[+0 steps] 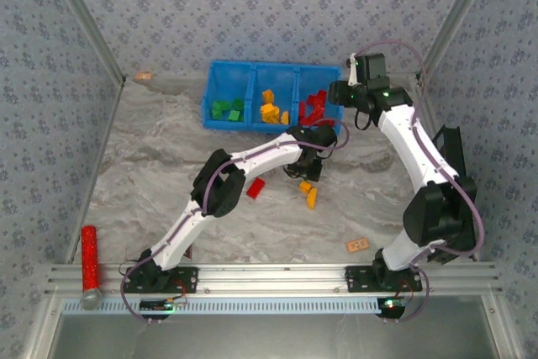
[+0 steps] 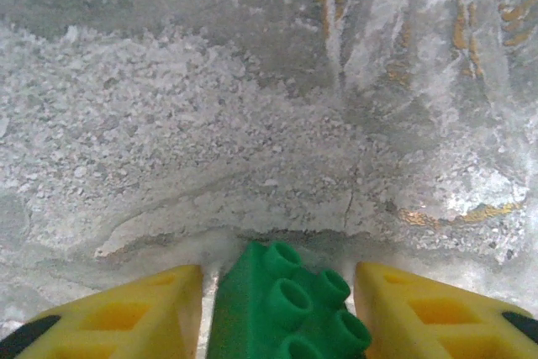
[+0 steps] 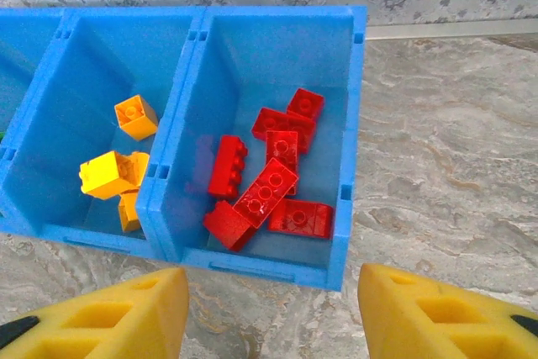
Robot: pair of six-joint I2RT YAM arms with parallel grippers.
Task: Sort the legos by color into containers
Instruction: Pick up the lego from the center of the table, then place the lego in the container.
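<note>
Near side of the blue bin (image 1: 244, 124), out on the table (image 1: 151, 149): left gripper (image 2: 277, 273) has a green brick (image 2: 282, 313) between its fingers, both still closing on its sides. Not yet a grip; brick not yet over the bin. Right gripper (image 3: 271, 279) hovers by the bin's right compartment (image 3: 277, 56), jaws apart, nothing in them.

Done: bin's left compartment (image 1: 223, 81) holds greens, middle compartment (image 3: 92, 65) yellow-orange, right compartment a pile of reds. No mixed colours that I can see.

Left to do: the green brick goes to the left compartment. One red brick (image 1: 255, 188) and one orange brick (image 1: 311, 198) lie loose on the bin's near side, close to the left gripper. Possibly another orange one tucked under that wrist, can't tell.

Judgement: mostly sorted, three or four bricks to go.
</note>
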